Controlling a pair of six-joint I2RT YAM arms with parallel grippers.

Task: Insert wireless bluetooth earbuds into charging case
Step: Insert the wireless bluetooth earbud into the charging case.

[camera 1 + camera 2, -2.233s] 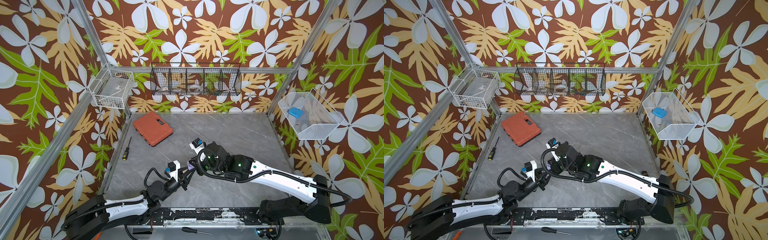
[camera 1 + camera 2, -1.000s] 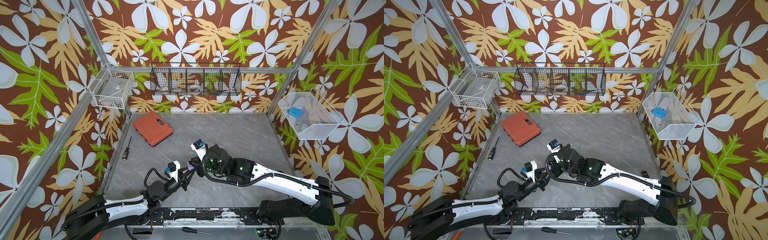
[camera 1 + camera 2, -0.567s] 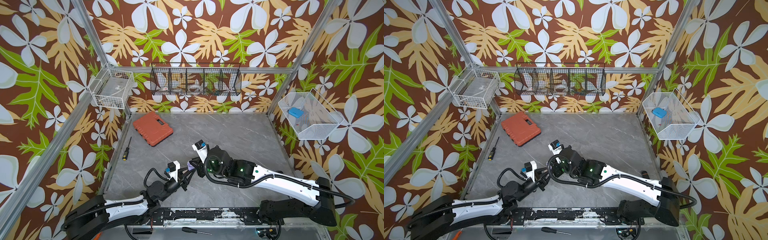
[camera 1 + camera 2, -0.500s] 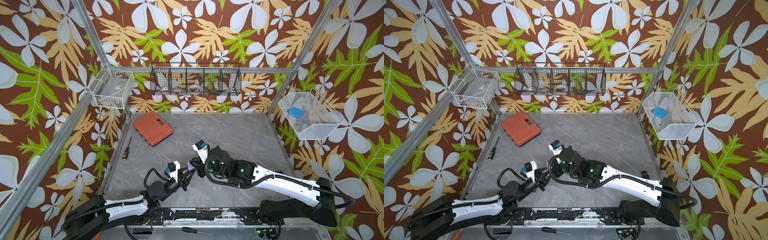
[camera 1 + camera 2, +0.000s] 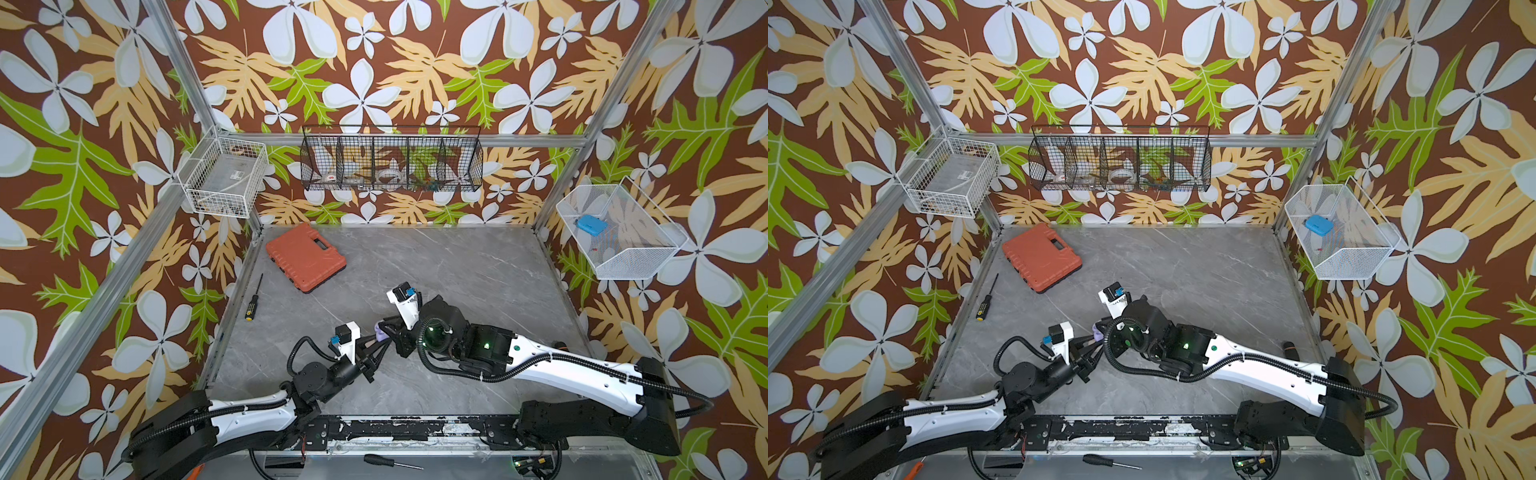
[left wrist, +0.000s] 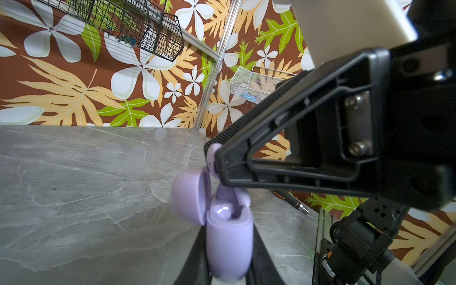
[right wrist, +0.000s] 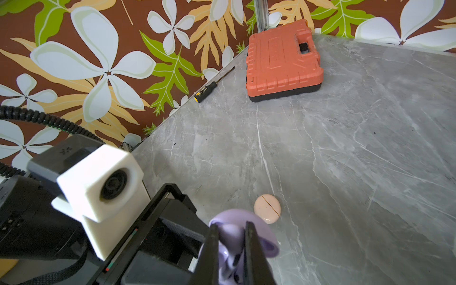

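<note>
The left gripper (image 6: pixel 228 246) clamps the open lavender charging case (image 6: pixel 229 237). The right gripper (image 7: pixel 231 228) pinches a lavender earbud (image 6: pixel 211 155) just over it. Lower it stem-first into the seemingly free socket, clear of the lid (image 6: pixel 188 197).

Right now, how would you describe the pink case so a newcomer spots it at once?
On the grey table, start at the orange tool box in the corner. Nearer the robot, just past the open lavender case, a small round puck lies flat on the stone. It alone is pale pink and shut, a thin seam across its top.
</note>
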